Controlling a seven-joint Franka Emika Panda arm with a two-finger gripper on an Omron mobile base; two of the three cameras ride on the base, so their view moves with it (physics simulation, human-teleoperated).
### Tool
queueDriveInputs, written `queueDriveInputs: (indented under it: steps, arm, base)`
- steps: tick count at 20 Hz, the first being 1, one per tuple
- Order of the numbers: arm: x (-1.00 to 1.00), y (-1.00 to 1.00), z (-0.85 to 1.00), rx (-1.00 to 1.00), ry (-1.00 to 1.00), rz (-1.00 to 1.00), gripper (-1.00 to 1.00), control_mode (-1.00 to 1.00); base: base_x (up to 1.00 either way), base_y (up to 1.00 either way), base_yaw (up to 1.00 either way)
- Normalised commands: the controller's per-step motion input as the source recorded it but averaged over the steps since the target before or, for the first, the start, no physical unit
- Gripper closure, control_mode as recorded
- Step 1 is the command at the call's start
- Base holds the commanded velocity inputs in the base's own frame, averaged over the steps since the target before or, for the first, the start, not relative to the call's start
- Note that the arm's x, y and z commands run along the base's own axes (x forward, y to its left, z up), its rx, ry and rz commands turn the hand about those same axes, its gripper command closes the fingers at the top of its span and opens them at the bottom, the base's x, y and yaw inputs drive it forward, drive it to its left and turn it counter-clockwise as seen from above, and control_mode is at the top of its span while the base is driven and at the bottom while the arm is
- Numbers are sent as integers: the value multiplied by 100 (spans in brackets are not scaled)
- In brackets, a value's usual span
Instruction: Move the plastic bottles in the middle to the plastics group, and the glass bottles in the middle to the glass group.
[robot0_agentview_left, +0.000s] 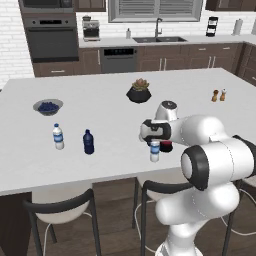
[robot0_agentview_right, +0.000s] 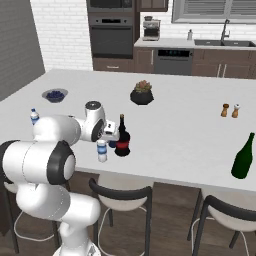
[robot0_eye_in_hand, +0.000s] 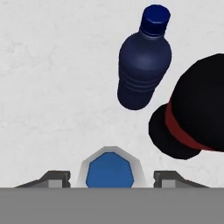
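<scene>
End effector (robot0_eye_in_hand: 109, 177): jaws flanking the clear water bottle (robot0_eye_in_hand: 109, 174), grip state unclear
Navy bottle (robot0_eye_in_hand: 142, 65): at 12 o'clock
Black red-banded bottle (robot0_eye_in_hand: 192, 113): at 2 o'clock
Worktop (robot0_eye_in_hand: 52, 87): white

middle cluster: small clear water bottle w/ blue-white label (robot0_agentview_left: 155, 150) stands at the near edge of the white island counter (robot0_agentview_left: 110, 107); tall, long-necked black bottle w/ red label band (robot0_agentview_right: 122, 140) just beside it; small dark navy bottle (robot0_eye_in_hand: 142, 70) close behind; gaps betw. the three are tight
left side: open counter betw. cluster and the matching clear bottle (robot0_agentview_left: 58, 136) + navy bottle (robot0_agentview_left: 88, 142); those two stand apart; bowl of blueberries (robot0_agentview_left: 48, 106) further back
right side: wide bare counter up to the green glass bottle (robot0_agentview_right: 244, 156) near the edge
back: dark pot w/ succulent (robot0_agentview_left: 139, 92) mid-counter; salt + pepper shakers (robot0_agentview_left: 219, 95) far right
below edge: dark-backed stools (robot0_agentview_left: 60, 210) under the counter rim
</scene>
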Motion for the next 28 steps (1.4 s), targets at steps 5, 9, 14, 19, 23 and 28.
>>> queueDriveInputs:
  steps: [5,9,14,19,23,28]
  arm:
    - [0,0,0,0,0,0,100,-100]
    - [0,0,0,0,0,0,100,-100]
    - [-41,5,0,0,-9,1,100,-100]
    - [-35,44,4,2,-5,5,100,-100]
    - [-9,78,18,5,0,11,100,-100]
    - [0,71,25,10,2,12,100,-100]
  base:
    - [0,0,0]
    - [0,0,0]
    - [0,0,0]
    - [0,0,0]
    - [0,0,0]
    - [0,0,0]
